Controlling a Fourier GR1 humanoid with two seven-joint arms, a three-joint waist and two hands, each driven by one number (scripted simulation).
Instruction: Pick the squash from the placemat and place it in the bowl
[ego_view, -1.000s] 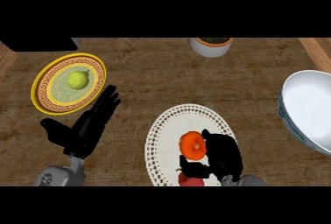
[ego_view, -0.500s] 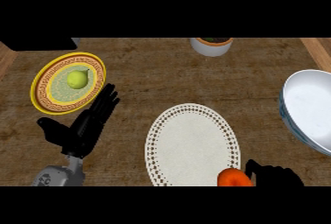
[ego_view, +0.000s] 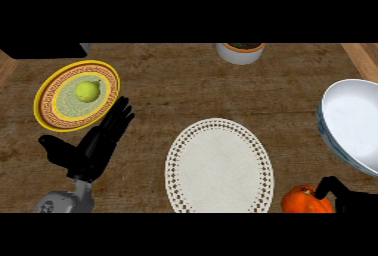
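Squash (ego_view: 304, 200): orange, at about 5 o'clock of the view, off the mat (ego_view: 218, 166) and just past its lower right rim – lifted clear of the lace, by the look of it, so it can travel to the bowl
Right hand (ego_view: 347, 196): low at the right edge, only partly in view; black fingers curl against the squash's right side, holding it – the fruit sits at the hand's 9 o'clock
Why held so: a side grasp leaves the squash's underside free, which I judge suits lowering it into a deep dish
Bowl (ego_view: 353, 125): white, blue-rimmed, at 3 o'clock, cut by the right edge; it lies at roughly 1 o'clock from the squash, near but apart
Mat: white lace oval at centre-low, nothing on it
Left hand (ego_view: 92, 145): at 8 o'clock, fingers straight and pointing up toward 1 o'clock, thumb out to the left; open and resting, holding nothing
Plate (ego_view: 52, 107): yellow-rimmed, at 10 o'clock, with a green fruit (ego_view: 87, 91) on it; the left fingertips end just beside its lower right rim
Pot (ego_view: 240, 52): at 12 o'clock on the desk (ego_view: 192, 90), well away from the carry path
Step in hand: the carry – likely up and right to the bowl
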